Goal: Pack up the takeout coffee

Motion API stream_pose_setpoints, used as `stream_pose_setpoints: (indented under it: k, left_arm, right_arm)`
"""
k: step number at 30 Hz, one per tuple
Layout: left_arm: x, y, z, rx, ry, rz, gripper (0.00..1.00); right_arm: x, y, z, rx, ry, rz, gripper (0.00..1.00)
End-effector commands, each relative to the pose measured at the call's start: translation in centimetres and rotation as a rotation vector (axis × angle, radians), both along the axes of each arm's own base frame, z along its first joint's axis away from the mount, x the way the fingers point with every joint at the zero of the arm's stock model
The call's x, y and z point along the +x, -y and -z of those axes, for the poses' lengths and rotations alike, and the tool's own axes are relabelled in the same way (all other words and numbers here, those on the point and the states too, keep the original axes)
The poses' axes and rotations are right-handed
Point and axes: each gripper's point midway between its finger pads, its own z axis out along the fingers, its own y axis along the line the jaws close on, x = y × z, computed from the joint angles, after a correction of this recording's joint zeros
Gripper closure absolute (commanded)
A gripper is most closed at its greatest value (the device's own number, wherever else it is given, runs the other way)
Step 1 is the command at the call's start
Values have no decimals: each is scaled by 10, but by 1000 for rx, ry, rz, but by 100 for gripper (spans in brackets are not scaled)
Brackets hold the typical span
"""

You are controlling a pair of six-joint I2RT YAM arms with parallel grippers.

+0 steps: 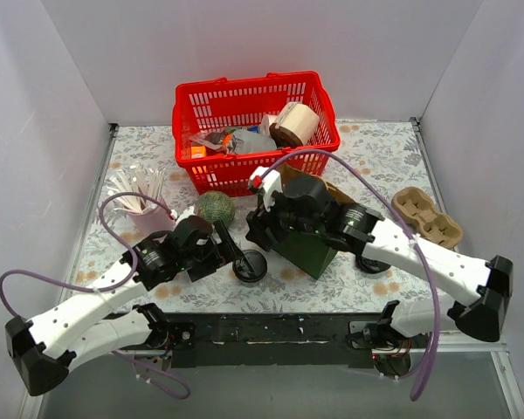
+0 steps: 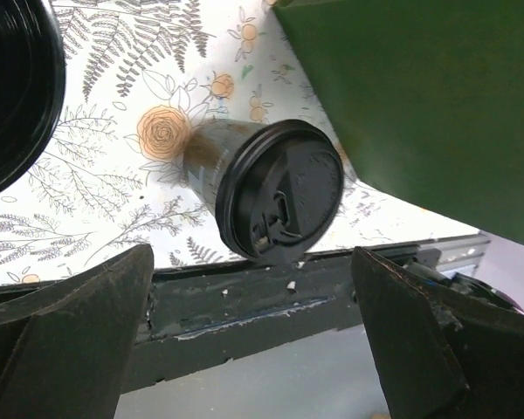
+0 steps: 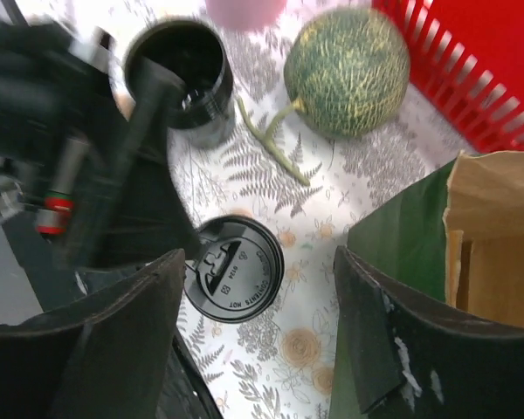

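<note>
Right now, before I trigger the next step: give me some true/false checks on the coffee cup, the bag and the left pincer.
1. The coffee cup has its lid on. True.
2. The coffee cup is inside the green bag. False: it stands on the table beside the bag.
3. The left pincer is shut on the coffee cup. False: it is open and clear of the cup.
4. The melon sits on the table, outside the red basket. True.
5. The cardboard tray holds a cup. False: its wells are empty.
</note>
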Motion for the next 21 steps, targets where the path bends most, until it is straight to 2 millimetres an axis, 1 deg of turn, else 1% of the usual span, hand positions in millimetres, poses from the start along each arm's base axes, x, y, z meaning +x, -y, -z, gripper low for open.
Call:
stream_pose_setpoints:
  k: [1, 2, 3, 4, 5, 6, 7, 8, 9, 10, 12, 13, 15, 16, 18, 19, 21]
  left_arm:
    - [8, 11, 6, 8, -27, -14, 5]
    - [10, 12, 7, 10, -29, -24, 9]
    - [12, 13, 9, 14, -33, -24, 11]
    - [12, 15, 8, 9, -32, -21, 12]
    - [13, 16, 8, 4, -35, -22, 16]
    - [11, 17, 14, 15, -52, -17, 17]
    - [10, 17, 17, 20, -65, -12, 18]
    - [8, 17, 21, 34, -80, -9, 20]
    - [7, 17, 24, 36, -89, -3, 22]
    - [5, 18, 26, 40, -101, 4, 24]
    - [5, 18, 27, 42, -105, 5, 28]
    - [4, 20, 28, 41, -109, 12, 29]
    - [4, 21, 30, 44, -108, 29, 30]
    - [3, 23, 30, 44, -110, 36, 30]
    - [1, 26, 35, 49, -123, 58, 31]
    - [1, 26, 36, 56, -124, 66, 33]
    - [1, 27, 42, 77, -140, 73, 35]
  right_arm:
    - [-3, -5, -71, 272, 99, -2, 21]
    - [-5, -5, -82, 316, 117, -9, 18]
    - [-10, 0, -95, 360, 135, -15, 17]
    - [-11, 3, -99, 379, 144, -15, 17]
    - [-12, 7, -98, 391, 140, -4, 16]
    - [-15, 13, -111, 435, 162, 2, 15]
    - [-15, 18, -114, 448, 174, 18, 15]
    - [-14, 22, -112, 453, 176, 31, 14]
    - [-18, 31, -126, 498, 201, 32, 14]
    - [-12, 38, -130, 511, 223, 87, 13]
    - [-12, 52, -138, 550, 245, 130, 12]
    - [-7, 59, -142, 561, 260, 172, 12]
    - [-5, 72, -146, 571, 283, 214, 12]
    - [0, 79, -145, 559, 293, 257, 12]
    - [4, 91, -145, 553, 305, 310, 12]
    - [10, 99, -145, 546, 315, 363, 12]
    - [13, 112, -144, 541, 319, 415, 12]
